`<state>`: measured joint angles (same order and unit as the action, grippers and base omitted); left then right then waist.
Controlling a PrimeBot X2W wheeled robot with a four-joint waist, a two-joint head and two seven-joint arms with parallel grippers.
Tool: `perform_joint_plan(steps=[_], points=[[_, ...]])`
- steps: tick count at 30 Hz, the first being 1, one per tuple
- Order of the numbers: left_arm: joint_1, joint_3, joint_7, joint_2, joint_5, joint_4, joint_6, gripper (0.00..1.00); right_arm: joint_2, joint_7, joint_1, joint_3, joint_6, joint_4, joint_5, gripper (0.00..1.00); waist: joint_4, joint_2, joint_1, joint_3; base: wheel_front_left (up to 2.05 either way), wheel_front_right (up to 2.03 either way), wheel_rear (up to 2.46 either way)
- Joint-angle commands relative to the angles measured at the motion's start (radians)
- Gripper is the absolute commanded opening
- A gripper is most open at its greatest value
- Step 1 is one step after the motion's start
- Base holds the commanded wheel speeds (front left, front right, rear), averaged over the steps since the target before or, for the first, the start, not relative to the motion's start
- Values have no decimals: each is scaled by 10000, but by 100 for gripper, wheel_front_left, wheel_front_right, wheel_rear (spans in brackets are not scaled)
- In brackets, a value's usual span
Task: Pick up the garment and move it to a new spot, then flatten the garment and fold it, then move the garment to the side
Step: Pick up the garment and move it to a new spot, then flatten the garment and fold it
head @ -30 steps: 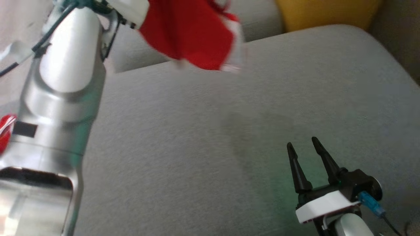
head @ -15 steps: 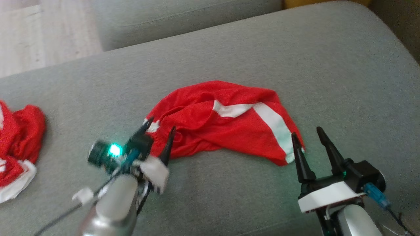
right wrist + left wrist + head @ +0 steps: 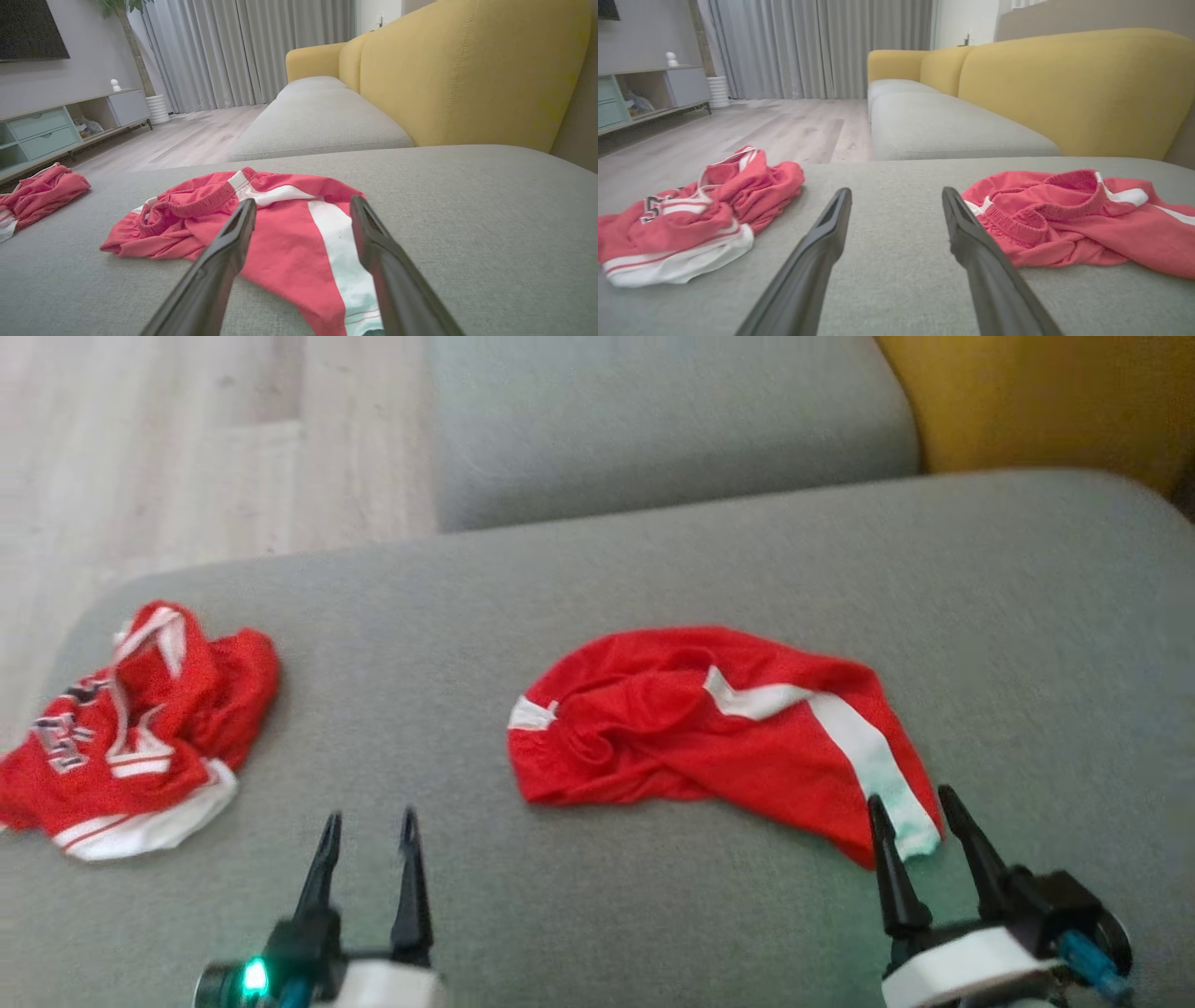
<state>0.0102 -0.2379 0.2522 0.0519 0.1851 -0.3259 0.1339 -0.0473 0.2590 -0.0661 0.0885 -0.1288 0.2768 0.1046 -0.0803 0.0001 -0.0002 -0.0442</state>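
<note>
Head view: both jaws apart & empty. Left jaws sit low over the bare sofa seat (image 3: 653,569); right jaws are just beside the striped hem (image 3: 913,833) of the shorts (image 3: 709,728). The shorts lie crumpled mid-seat, well apart from the jersey (image 3: 131,737) at left. We reckon flattening's next: pinch the waistband (image 3: 569,747) w/ left, the hem w/ right, top layer only, then pull apart slow & low.

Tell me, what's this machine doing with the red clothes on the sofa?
A two-armed robot is sorting clothes on a grey sofa cushion. The red shorts lie crumpled in its middle, held by nothing. Both tools are open: the left tool over bare cushion, the right tool by the shorts' white-striped end. A second red garment sits bunched at the left. Flattening and folding are not yet done.
</note>
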Motion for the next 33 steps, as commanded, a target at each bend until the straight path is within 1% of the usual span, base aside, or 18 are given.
perform_joint_plan(steps=[1, 3, 5, 11, 14, 19, 33], points=[[97, 446, 93, 5, -67, 674, 114, 100, -30, 28, 179, 189, -19, -290, 12, 100, 412, -1, 2, -417, 0, 0, 0], [-402, 554, 93, -6, -164, 1306, 136, 100, -30, 28, 28, 194, -19, -299, 64, 100, 539, -1, 2, -565, 0, 0, 0], [-779, 525, 94, -10, -343, 1737, 68, 100, -30, 28, -121, 141, -19, -319, 132, 100, 640, -1, 2, -674, 0, 0, 0], [-1463, 560, 94, -14, -601, 2235, 55, 100, -30, 28, -471, 101, -19, -310, 270, 100, 745, -1, 2, -867, 0, 0, 0], [-1650, 616, 94, -15, -596, 2239, -91, 100, -30, 28, -548, 151, -19, -280, 303, 100, 722, -1, 2, -891, 0, 0, 0], [-1682, 621, 94, -15, -786, 2154, -182, 100, -30, 28, -503, 250, -19, -267, 247, 100, 679, -1, 2, -846, 0, 0, 0], [-1673, 621, 95, -16, -903, 1963, -228, 100, -30, 28, -509, 224, -19, -369, 294, 100, 752, -1, 2, -764, 0, 0, 0]])
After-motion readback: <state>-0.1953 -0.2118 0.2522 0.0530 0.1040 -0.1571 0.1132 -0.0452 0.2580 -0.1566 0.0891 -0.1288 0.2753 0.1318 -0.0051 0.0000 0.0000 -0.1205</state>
